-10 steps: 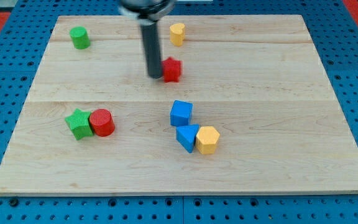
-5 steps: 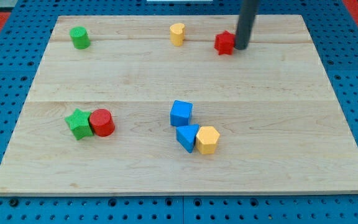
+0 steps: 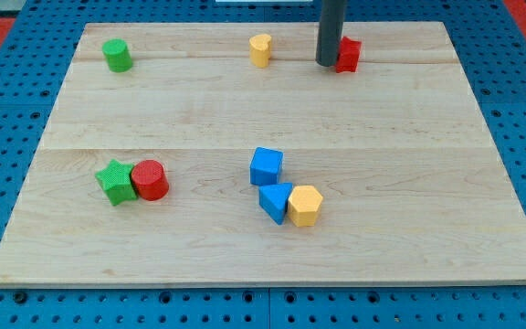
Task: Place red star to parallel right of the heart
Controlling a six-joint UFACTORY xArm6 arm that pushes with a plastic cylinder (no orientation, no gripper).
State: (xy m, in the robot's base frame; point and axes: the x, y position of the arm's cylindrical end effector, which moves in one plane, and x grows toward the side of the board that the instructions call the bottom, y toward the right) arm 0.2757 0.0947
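Note:
The red star (image 3: 348,55) lies near the view's top, right of centre, on the wooden board (image 3: 400,164). The yellow heart (image 3: 260,49) lies to its left at about the same height. My tip (image 3: 327,63) touches the red star's left side, between the heart and the star. The dark rod rises out of the view's top.
A green cylinder (image 3: 116,55) sits at the top left. A green star (image 3: 115,181) touches a red cylinder (image 3: 151,179) at the lower left. A blue cube (image 3: 266,166), a blue triangle (image 3: 275,201) and a yellow hexagon (image 3: 305,205) cluster at the lower centre.
The red star went from the board's upper middle up and right to near the top edge. My tip passed from its left to its right, and now stands on its left.

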